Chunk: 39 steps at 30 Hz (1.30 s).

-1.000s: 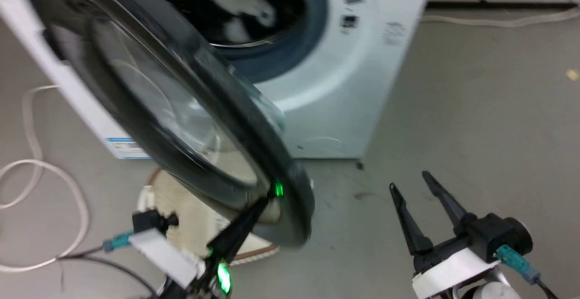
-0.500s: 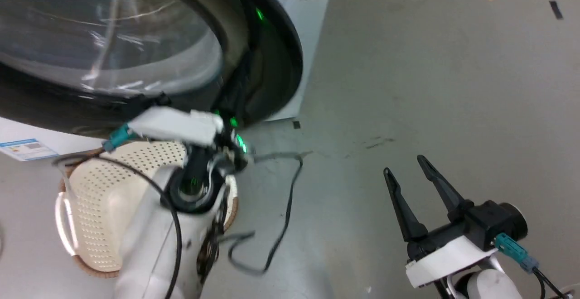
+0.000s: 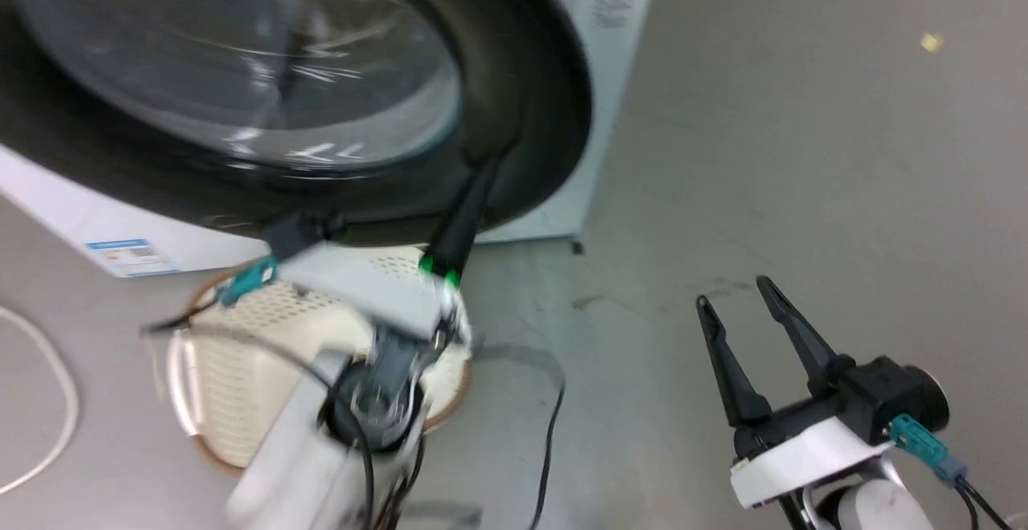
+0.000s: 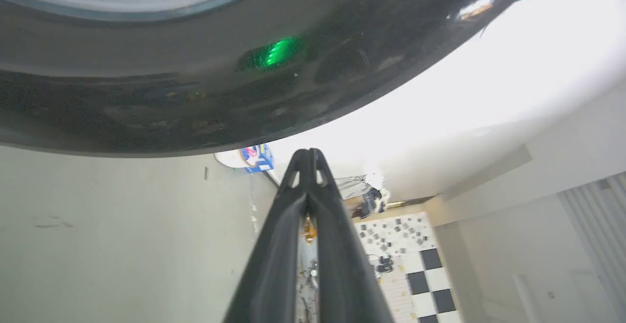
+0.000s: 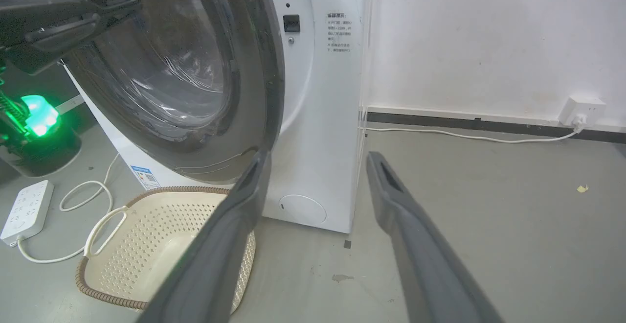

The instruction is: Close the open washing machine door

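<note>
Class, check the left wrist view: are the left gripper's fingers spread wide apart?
No, the left gripper has its fingers meeting at the tips, near the black rim of the washing machine door.

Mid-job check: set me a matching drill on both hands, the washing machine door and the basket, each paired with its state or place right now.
Things:
1. left hand
2. right hand
3. washing machine door
4. basket

States or places:
A. cream, perforated, on the floor below the door
B. fingers spread open, above bare floor, apart from the machine
C. fingers shut together, tips up at the door's rim
D. wide glossy black rim around clear glass

Pairs: 1-C, 2-B, 3-D, 4-A
</note>
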Tool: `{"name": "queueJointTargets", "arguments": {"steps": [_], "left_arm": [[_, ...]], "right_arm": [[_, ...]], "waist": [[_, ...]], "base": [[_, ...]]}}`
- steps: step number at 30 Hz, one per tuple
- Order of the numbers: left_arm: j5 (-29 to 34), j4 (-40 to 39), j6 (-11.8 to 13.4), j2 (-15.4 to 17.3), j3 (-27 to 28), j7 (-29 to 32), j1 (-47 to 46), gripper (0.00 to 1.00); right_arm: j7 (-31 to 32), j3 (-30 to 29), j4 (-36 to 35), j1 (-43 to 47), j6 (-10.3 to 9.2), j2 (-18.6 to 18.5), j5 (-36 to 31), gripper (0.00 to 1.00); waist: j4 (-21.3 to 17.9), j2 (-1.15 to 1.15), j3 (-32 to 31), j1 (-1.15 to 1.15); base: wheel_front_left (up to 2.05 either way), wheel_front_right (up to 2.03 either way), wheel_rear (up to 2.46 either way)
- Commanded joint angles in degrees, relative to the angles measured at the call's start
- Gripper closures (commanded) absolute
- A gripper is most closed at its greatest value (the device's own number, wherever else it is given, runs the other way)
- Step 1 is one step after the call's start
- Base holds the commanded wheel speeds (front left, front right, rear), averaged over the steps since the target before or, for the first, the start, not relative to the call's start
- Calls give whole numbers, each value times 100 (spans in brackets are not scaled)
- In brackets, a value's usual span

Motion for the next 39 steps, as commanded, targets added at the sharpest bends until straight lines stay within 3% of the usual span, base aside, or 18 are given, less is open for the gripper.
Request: {"name": "queueJointTargets", "arguments": {"steps": [1,2,4,5,6,9,12,15,22,28,34,35,36,39], "left_arm": [[98,-46,-27,100,-13,-23,111,57],[1043,-460,-27,662,-435,-517,712,0],[1311,-511,-27,834,-533,-716,843,0],[1930,-525,-27,1193,-718,-1122,1051,0],[1930,-525,-27,1193,-718,-1122,1051,0],[2909,-365,-27,1574,-783,-1391,1296,0],[4070,-355,122,1737,-464,-1437,1508,0],[5168,-692,382,1653,82,-1440,1895,0],[6823,-1419,782,1113,1163,-1442,2932,0],[7846,-1543,699,808,1161,-1442,3314,0],[8205,-1517,508,576,1193,-1443,3262,0],[8272,-1511,479,564,1190,-1443,3245,0],[8331,-1509,453,550,1186,-1443,3226,0],[8430,-1533,410,480,1224,-1443,3125,0]], "right_arm": [[-26,1,-12,78,5,13,-14,0],[-26,-66,-41,238,5,-67,-46,0],[-26,-70,-46,280,5,-84,-48,0],[-26,-88,-67,355,5,-102,-44,0],[-26,-88,-67,355,5,-102,-44,0],[-26,-132,-101,460,5,-121,-38,0],[-26,-137,-128,547,5,-156,-33,0],[-26,-143,-143,613,5,-174,-32,0],[-26,-206,-122,769,5,-136,-56,0],[-26,-441,-28,880,5,-64,-95,0],[-26,-493,-15,916,5,-6,-144,2],[-26,-494,-9,901,5,-1,-133,95],[-26,-494,-3,884,5,4,-133,100],[-26,-471,-17,798,5,12,-173,100]], "waist": [[245,-1,-215,0],[666,-1,-492,0],[760,-1,-563,0],[945,-1,-685,0],[945,-1,-685,0],[1218,-1,-857,0],[1431,-1,-977,0],[1575,-1,-1066,0],[1703,-1,-1218,0],[1755,-1,-1241,0],[1766,-1,-1139,0],[1758,-1,-1111,0],[1751,-1,-1079,0],[1729,-1,-920,0]], "base": [[0,0,0],[0,0,0],[0,0,0],[0,0,0],[0,0,0],[0,0,0],[0,0,0],[0,0,0],[0,0,0],[0,0,0],[0,0,0],[0,0,0],[0,0,0],[0,0,0]]}}
